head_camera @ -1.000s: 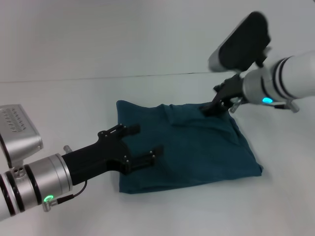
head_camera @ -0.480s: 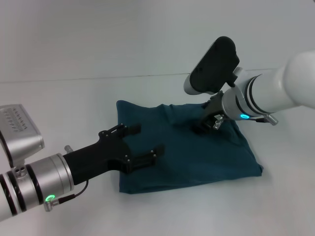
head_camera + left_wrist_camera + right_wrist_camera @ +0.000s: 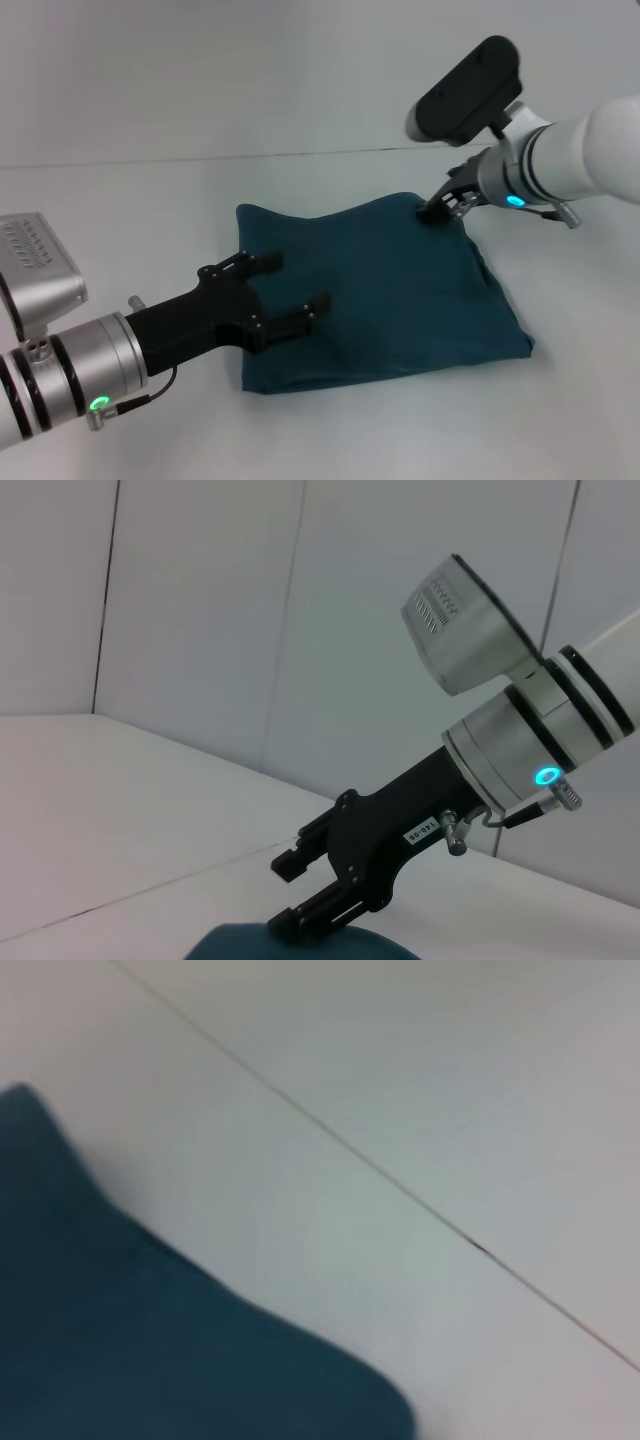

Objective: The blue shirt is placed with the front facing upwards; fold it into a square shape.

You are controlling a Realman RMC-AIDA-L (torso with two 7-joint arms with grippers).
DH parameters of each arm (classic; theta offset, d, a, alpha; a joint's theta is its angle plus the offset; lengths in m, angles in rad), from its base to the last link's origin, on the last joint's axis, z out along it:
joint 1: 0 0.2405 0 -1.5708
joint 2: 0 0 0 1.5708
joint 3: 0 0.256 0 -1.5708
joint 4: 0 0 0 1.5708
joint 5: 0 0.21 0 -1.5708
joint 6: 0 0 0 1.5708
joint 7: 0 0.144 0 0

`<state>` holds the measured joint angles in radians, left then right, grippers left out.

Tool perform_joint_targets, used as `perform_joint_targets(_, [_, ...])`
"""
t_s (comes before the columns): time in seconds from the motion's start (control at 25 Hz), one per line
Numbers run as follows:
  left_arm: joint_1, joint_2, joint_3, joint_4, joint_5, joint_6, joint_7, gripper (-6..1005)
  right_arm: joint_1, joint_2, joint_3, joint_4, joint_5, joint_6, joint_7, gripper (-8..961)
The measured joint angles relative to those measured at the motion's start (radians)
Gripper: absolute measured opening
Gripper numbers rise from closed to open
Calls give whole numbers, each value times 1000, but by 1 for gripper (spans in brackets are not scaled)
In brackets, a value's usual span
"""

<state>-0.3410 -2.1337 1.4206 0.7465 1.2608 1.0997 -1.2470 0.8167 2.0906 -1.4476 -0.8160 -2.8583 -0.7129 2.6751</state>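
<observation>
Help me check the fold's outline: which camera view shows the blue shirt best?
The head view: the whole blue shirt lies as a rough square on the table, the right gripper at its far corner. The left wrist view catches only a sliver; the right wrist view shows one blurred edge.

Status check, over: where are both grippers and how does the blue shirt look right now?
Right gripper at the far right corner of the blue shirt. Left gripper open, over its near left part. Shirt folded, roughly square. Nothing in the way.
</observation>
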Motion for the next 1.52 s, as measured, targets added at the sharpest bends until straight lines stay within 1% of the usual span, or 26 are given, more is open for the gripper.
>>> perform_joint_targets(0.12, [-2,0,-5,-6,0,0,1,887,16,-1,79,43,-30,21,3,677])
perform_joint_targets(0.2, [-4,0,-6,-9,0,1,1,887,14,-1,165,32,-51,31,11,678])
perform_joint_targets(0.24, [-5,0,-6,-9,0,1,1,887,14,-1,165,32,-51,31,11,679])
perform_joint_targets(0.32, [-5,3,-7,-3,0,3,1,888,-18,-1,199,-41,-27,3,0,680])
perform_joint_targets(0.4, [-6,16,-5,14,6,15,-14,888,-67,-3,215,-150,42,-56,-43,682])
perform_joint_targets(0.44, [-9,27,-5,25,18,27,-32,887,-93,-5,223,-206,98,-93,-85,682])
perform_joint_targets(0.52, [-17,48,-6,49,52,53,-82,887,-162,-10,265,-326,299,-230,-250,683])
perform_joint_targets(0.56, [-22,61,-9,64,72,67,-106,889,-192,-12,296,-358,400,-291,-335,684])
perform_joint_targets(0.64, [-28,70,-20,83,91,86,-122,894,-249,-17,382,-384,640,-432,-535,685])
perform_joint_targets(0.68, [-32,71,-31,85,98,95,-122,896,-273,-20,420,-382,724,-484,-616,686])
perform_joint_targets(0.72, [-47,70,-51,74,108,108,-118,898,-317,-20,484,-363,858,-578,-767,695])
perform_joint_targets(0.76, [-47,70,-51,74,108,108,-118,898,-339,-17,504,-353,896,-620,-832,704])
perform_joint_targets(0.8, [-60,70,-60,57,115,114,-117,898,-339,-17,504,-353,896,-620,-832,713])
perform_joint_targets(0.88, [-77,71,-60,33,125,116,-117,899,-377,-8,517,-336,914,-664,-935,731])
perform_joint_targets(1.0, [-113,71,-64,-26,146,110,-116,899,-420,2,499,-293,907,-671,-1030,759])
perform_joint_targets(1.12, [-153,73,-80,-83,184,108,-121,899,-430,0,495,-234,890,-658,-1078,786])
perform_joint_targets(1.28, [-182,73,-87,-103,208,112,-124,898,-445,-3,502,-198,871,-641,-1122,926])
perform_joint_targets(1.52, [-190,70,-88,-94,210,113,-125,899,-445,-3,503,-188,867,-641,-1125,931])
